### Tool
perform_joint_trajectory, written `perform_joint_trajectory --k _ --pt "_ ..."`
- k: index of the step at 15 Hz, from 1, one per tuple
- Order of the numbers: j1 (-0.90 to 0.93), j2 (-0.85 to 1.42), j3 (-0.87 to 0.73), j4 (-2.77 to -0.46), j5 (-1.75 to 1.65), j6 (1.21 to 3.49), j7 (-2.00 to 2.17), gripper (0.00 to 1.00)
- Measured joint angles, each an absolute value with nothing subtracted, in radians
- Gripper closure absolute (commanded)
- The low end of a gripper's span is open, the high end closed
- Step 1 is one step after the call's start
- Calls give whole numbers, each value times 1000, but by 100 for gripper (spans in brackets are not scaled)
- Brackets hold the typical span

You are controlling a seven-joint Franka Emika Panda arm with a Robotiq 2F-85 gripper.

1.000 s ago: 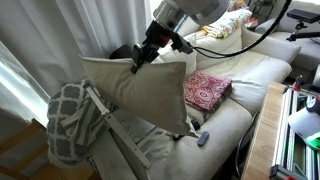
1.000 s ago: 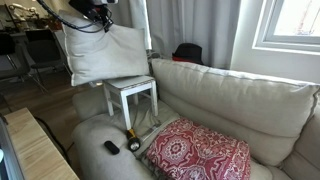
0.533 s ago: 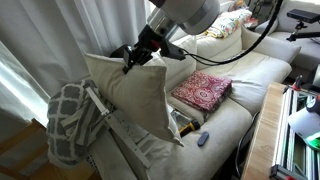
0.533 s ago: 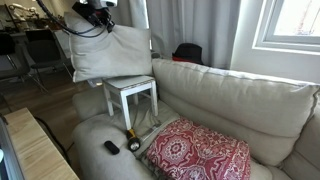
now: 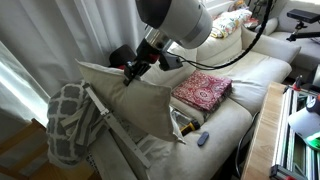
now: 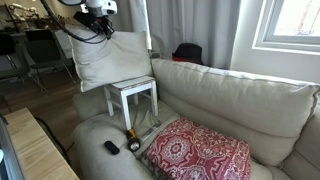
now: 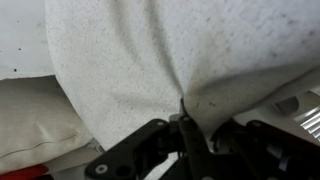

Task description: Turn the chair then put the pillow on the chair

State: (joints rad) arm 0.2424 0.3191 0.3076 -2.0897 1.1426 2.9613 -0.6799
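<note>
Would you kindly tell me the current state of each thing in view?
pillow: lifted, hanging over the chair; contact unclear.
gripper: shut, pinching the pillow's fabric.
chair: upright on the sofa.
red patterned cushion: lying flat on the sofa seat.
blanket: bunched up beside the pillow.
remote: lying on the sofa seat.

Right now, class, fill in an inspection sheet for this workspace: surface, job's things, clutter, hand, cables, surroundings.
Surface: sofa, cream, seat partly covered.
Job's things: chair upright on the sofa; pillow hanging over it, contact unclear.
Clutter: red cushion and remote on the sofa; blanket on its arm.
Hand: hand shut on the pillow's top edge.
Cables: black cable trailing from the arm over the sofa.
Surroundings: curtains, window.
</note>
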Motion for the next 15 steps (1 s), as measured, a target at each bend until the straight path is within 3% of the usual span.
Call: perform_joint_trajectory --k 7,15 --pt "264 331 294 -2080 1046 2956 -579 1" --pt "256 285 266 -2043 1020 2861 -475 0"
